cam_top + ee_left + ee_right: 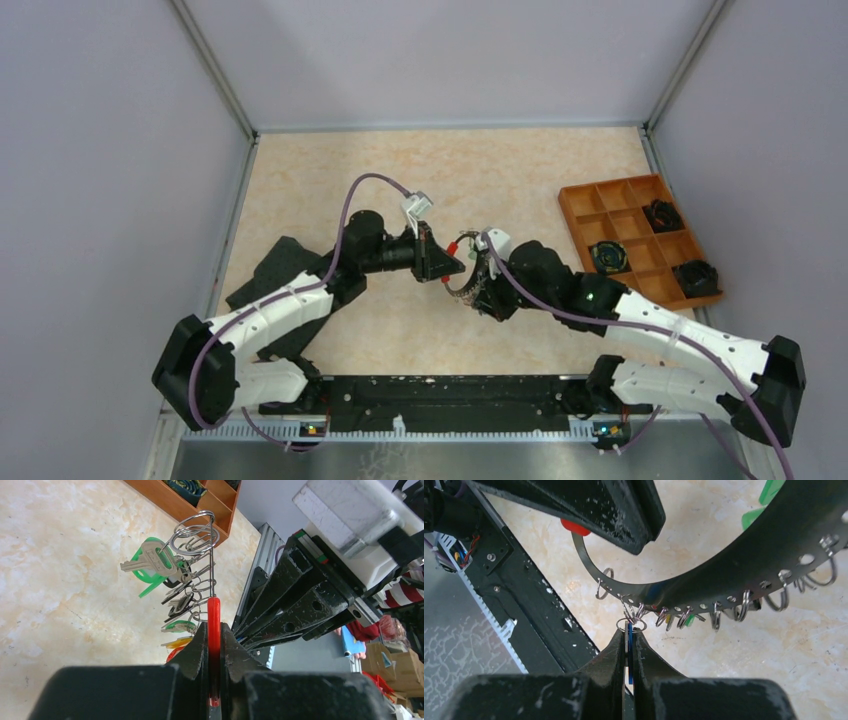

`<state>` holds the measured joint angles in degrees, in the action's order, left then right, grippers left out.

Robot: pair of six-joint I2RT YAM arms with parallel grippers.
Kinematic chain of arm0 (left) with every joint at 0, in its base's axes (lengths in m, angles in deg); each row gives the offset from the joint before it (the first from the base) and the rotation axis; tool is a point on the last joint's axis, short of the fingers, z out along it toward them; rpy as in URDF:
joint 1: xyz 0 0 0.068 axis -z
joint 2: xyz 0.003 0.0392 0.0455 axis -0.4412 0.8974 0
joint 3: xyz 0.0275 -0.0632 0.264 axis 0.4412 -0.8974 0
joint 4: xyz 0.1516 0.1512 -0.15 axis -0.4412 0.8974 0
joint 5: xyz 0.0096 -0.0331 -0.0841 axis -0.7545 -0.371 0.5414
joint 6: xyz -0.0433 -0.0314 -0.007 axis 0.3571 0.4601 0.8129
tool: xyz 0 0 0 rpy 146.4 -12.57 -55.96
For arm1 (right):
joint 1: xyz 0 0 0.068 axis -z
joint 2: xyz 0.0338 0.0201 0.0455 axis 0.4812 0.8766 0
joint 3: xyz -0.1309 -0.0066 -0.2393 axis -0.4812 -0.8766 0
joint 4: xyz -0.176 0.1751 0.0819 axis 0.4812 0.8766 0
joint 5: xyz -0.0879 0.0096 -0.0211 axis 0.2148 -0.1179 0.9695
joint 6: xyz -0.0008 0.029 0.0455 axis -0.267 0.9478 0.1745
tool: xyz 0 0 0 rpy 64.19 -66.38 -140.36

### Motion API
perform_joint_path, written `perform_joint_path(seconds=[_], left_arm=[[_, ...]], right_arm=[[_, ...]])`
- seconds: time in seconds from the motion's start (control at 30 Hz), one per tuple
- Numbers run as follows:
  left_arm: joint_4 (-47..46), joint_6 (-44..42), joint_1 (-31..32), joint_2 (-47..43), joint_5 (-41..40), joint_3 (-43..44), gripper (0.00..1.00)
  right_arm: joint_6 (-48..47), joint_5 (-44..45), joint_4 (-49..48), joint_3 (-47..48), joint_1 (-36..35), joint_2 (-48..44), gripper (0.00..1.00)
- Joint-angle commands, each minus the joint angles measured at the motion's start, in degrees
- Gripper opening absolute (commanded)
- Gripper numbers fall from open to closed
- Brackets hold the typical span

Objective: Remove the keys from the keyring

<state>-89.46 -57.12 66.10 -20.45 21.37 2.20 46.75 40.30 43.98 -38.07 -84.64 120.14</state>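
Observation:
The keyring [212, 555] hangs in the air between my two grippers, a thin grey metal hoop with a red sleeve [214, 612]. My left gripper [214, 627] is shut on that sleeve. Several keys [150, 562] with green, black, yellow and red heads dangle from small split rings along the hoop. In the right wrist view the keyring [591, 570] curves above my right gripper [629, 630], which is shut on a blue-headed key [630, 636] still hooked on by its small ring. From above, the left gripper [445, 262] and right gripper [478, 282] meet at mid-table.
An orange compartment tray [600, 205] with black coiled objects sits at the right of the table; its corner shows behind the keys [165, 497]. A black flat pad [280, 265] lies under the left arm. Grey walls enclose the table.

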Motion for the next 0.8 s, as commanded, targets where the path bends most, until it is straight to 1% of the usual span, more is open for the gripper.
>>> perform_joint_path(seconds=[0.0, 0.47, 0.77], left_arm=[[-1.6, -3.0, 1.2, -1.7, 0.0, 3.2, 0.0], [-0.5, -3.8, 3.4, -1.2, -1.1, 4.4, 0.0], [1.2, -5.3, 4.2, -1.5, -2.5, 4.9, 0.0]], right_arm=[[0.7, -0.3, 1.1, 4.2, -0.5, 1.4, 0.0], [3.1, -0.4, 1.3, 4.9, -0.5, 3.3, 0.0], [5.4, 2.6, 1.5, 4.4, -0.5, 3.2, 0.0]])
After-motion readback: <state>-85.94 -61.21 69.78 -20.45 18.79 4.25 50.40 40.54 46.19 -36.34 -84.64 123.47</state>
